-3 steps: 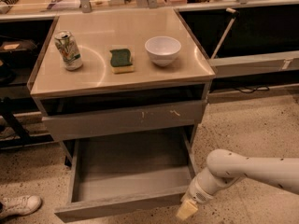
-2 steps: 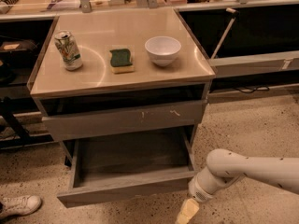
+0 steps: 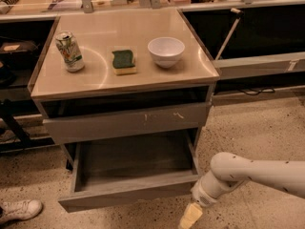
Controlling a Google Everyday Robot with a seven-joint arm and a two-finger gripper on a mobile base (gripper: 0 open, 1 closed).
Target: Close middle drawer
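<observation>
The middle drawer (image 3: 128,193) is the wide grey one low in the cabinet. It is pulled out toward me, and its box (image 3: 133,159) has nothing inside. My gripper (image 3: 190,216) hangs at the bottom edge of the camera view, just below and in front of the right end of the drawer's flat front panel. Its yellowish tip points down toward the floor, and I cannot see it touching the panel. The white arm (image 3: 252,173) reaches in from the right.
Above the open drawer sits a shut grey drawer front (image 3: 126,123) with white scratches. On the cabinet top (image 3: 95,75) stand a can (image 3: 69,51), a green sponge (image 3: 124,61) and a white bowl (image 3: 166,51). A white shoe (image 3: 19,210) rests on the floor at the lower left.
The middle drawer has slid back into the cabinet by a short way. My gripper has stayed at the same height in front of its right corner.
</observation>
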